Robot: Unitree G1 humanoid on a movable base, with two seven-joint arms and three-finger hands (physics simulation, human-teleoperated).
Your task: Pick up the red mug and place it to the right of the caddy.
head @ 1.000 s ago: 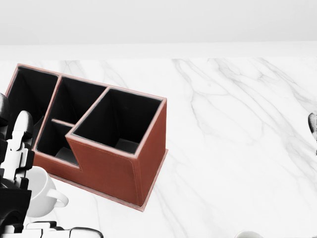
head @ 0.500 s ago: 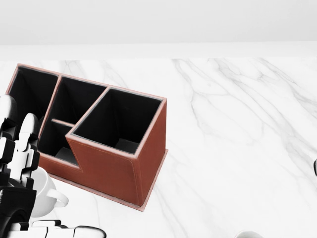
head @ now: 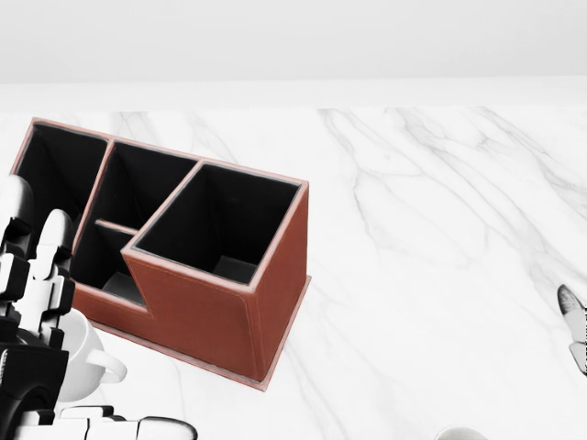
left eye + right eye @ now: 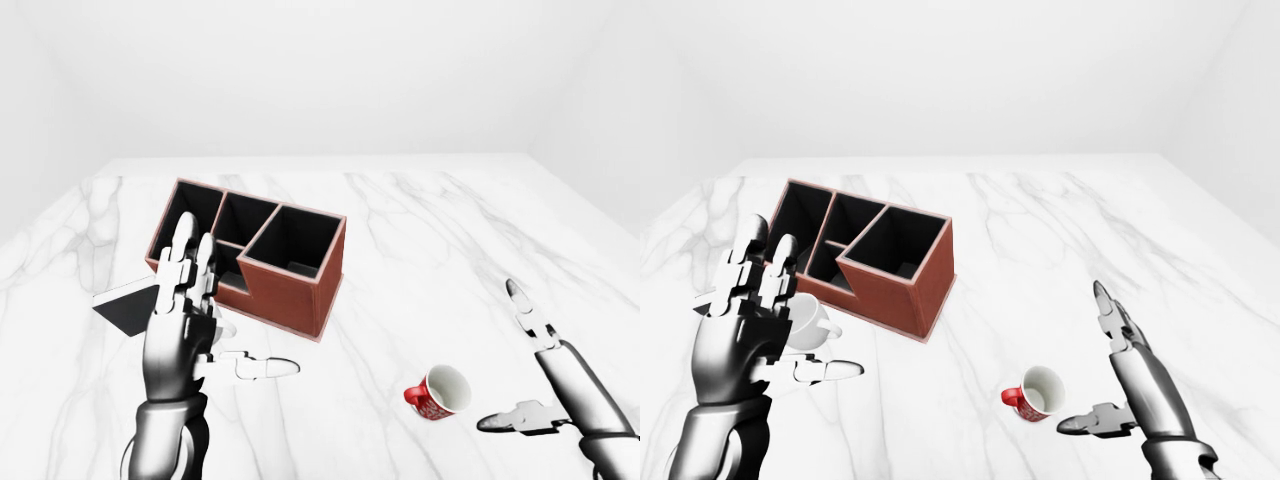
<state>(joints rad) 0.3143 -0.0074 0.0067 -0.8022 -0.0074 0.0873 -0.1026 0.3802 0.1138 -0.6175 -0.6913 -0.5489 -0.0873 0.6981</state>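
The fingers of the right hand (image 4: 1110, 370) are standing spread and empty, one long finger pointing up and the thumb reaching toward the red mug (image 4: 1032, 393), which is lying on its side on the desk (image 4: 440, 230) just beside that thumb, its white mouth turned up and to the right. Taking the caddy (image 4: 262, 252) as landmark, the mug is resting below and to the right of it in the eye views, well apart from its right wall. In the head view a fingertip of this hand is now entering at the right edge, lower and further in than the sliver showing there half a second ago, so the arm seems to be working its way toward the mug; the grasp itself is not yet begun, and the bare marble right of the caddy looks ready for the placing. The left hand (image 4: 185, 320) is held raised and open to the left of the caddy, fingers wide and holding nothing, much as in the earlier pictures. Behind it, lower left of the caddy, a white mug (image 4: 808, 322) and a dark flat card (image 4: 128, 308) are sitting untouched.
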